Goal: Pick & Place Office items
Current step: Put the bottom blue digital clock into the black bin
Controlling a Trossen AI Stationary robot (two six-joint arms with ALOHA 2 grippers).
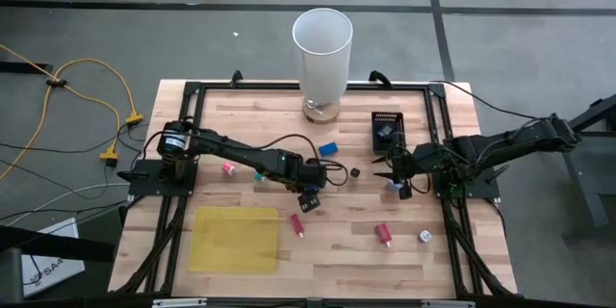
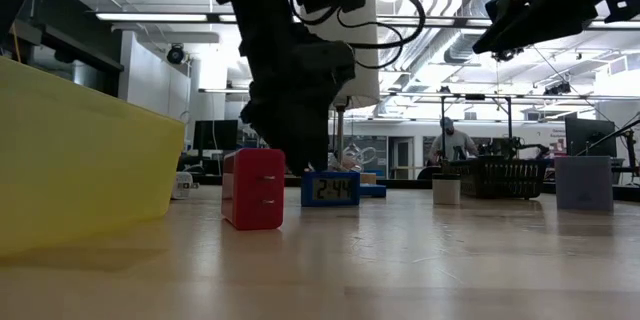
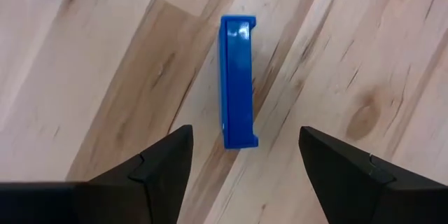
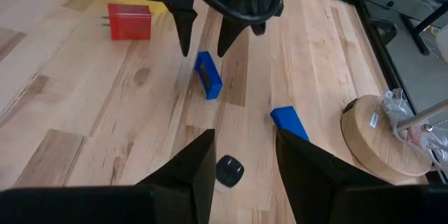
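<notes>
A: Why was the left gripper (image 3: 238, 155) hanging over that blue clock (image 3: 238, 82)?

B: It looked lined up for a pick. Its fingers were spread, one on each side of the clock's narrow body, above it and not touching. The clock stood on its edge on the tabletop (image 1: 337, 250), near the middle.

A: And the right gripper (image 4: 245, 155)?

B: Waiting over the right side of the tabletop, fingers apart, pinching nothing. A small black round piece (image 4: 229, 169) lay just below it.

A: How many office items did you count?

B: From above, roughly eight: two blue, counting the blue block (image 4: 290, 122); two red, the red adapter (image 4: 129, 22) and another like it (image 1: 384, 235); one pink (image 1: 228, 167); one whitish round (image 1: 423, 237); one teal; one black. None was in the white cylinder (image 1: 322, 53) that I could see.
</notes>
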